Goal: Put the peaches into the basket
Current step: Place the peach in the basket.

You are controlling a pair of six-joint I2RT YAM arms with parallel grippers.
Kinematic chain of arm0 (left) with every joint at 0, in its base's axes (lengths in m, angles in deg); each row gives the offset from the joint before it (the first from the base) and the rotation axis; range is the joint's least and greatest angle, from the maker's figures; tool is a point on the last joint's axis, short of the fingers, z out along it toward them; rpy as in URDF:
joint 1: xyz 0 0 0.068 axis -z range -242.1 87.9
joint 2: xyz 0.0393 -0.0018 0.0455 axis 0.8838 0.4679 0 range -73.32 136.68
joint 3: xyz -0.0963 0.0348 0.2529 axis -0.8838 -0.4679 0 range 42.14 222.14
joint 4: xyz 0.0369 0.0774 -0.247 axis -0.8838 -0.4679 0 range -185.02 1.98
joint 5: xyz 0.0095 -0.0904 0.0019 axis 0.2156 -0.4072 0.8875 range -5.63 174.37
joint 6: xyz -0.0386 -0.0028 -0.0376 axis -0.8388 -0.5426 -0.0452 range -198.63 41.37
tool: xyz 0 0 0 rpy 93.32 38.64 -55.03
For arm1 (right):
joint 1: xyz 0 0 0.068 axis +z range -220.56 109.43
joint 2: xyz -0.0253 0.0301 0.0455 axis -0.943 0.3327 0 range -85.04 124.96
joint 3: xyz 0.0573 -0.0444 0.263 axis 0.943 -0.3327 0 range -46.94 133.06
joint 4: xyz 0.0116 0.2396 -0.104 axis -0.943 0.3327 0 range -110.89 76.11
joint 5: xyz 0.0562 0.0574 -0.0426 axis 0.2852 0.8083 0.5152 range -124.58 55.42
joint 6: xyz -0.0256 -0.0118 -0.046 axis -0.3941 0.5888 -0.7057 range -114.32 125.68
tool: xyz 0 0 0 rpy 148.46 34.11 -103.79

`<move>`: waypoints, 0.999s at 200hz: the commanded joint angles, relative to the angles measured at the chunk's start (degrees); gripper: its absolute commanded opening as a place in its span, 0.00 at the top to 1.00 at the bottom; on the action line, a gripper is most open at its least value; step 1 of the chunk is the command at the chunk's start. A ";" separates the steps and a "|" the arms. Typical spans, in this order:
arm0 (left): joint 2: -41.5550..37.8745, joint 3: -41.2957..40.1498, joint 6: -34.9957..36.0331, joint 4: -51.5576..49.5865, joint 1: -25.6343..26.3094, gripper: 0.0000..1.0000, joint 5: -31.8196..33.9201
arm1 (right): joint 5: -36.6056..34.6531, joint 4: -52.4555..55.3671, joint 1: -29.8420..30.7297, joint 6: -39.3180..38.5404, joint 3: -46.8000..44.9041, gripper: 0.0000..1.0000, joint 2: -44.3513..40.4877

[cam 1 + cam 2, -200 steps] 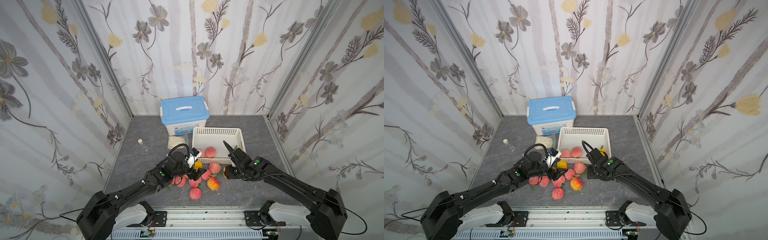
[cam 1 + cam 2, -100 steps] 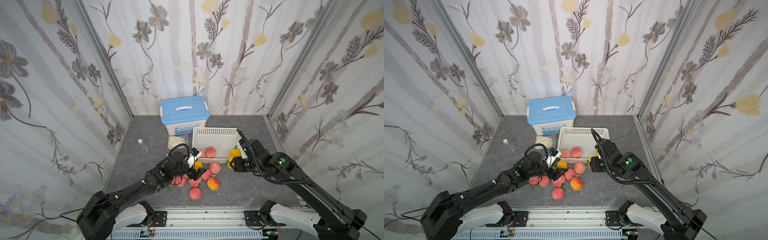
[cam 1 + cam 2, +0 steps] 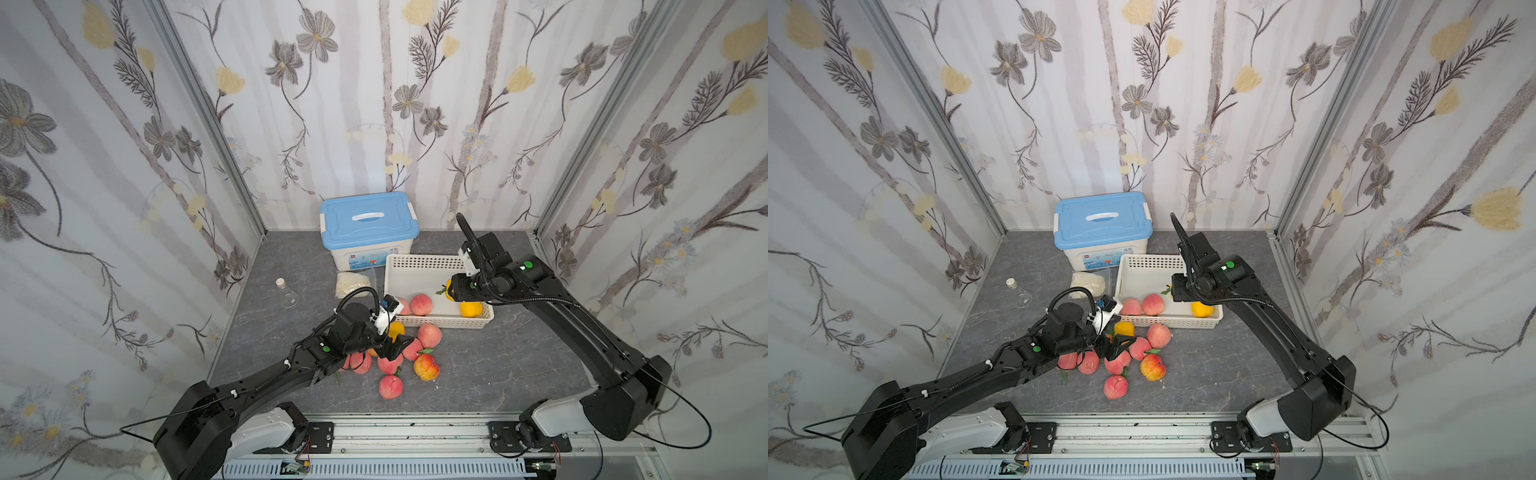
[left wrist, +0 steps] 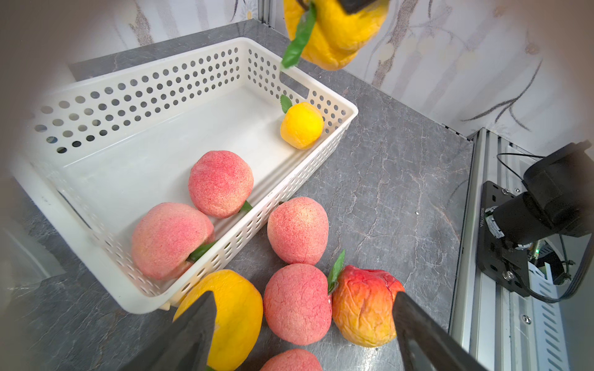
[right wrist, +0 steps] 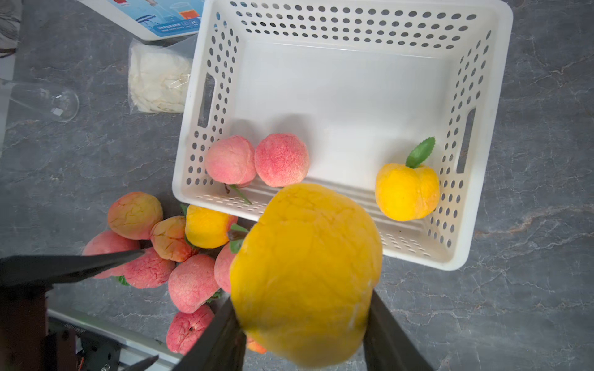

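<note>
The right pincer [image 5: 302,302] is clamped on a yellow peach [image 5: 305,273], one finger pressed to each side. In both top views it is held in the air over the right half of the basket [image 3: 419,262], clear of the basket floor. A green leaf hangs from the fruit in the left wrist view.

Three peaches already lie in the basket: two pink peaches [image 5: 257,160] touch each other in the near left corner, and a second yellow peach [image 3: 471,308] with a leaf sits against the near wall toward the right end.

The left pincer [image 4: 303,295] is spread wide and grips nothing. It hangs low over the heap of loose peaches [image 3: 1117,357] on the grey surface [image 3: 498,365], just in front of the basket's near wall. In the left wrist view a pink peach [image 4: 297,303] lies between the two fingers – whether either finger touches it I cannot tell. To one side of it is a third yellow peach [image 4: 234,318] and to the other a wrinkled orange-red peach [image 4: 363,308].

Behind the basket stands a white storage box with a blue lid [image 3: 368,220]. Beside it lie a small whitish bag [image 3: 351,284] and a glass flask [image 3: 286,293].
</note>
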 commanded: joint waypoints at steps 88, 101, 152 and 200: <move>0.14 0.72 0.92 0.30 0.10 0.12 1.21 | -0.46 -10.18 -0.57 -2.07 1.26 0.56 18.03; 0.14 0.71 0.85 0.29 0.12 0.12 1.27 | -0.68 -10.97 -0.57 -2.07 0.71 0.56 18.85; -0.04 0.80 0.91 0.12 0.24 0.11 1.41 | -0.76 -13.80 -1.03 -0.94 -0.51 0.57 22.11; 0.35 0.93 0.93 0.11 0.24 0.11 1.38 | -1.04 -15.55 -1.52 -0.67 -3.00 0.45 21.91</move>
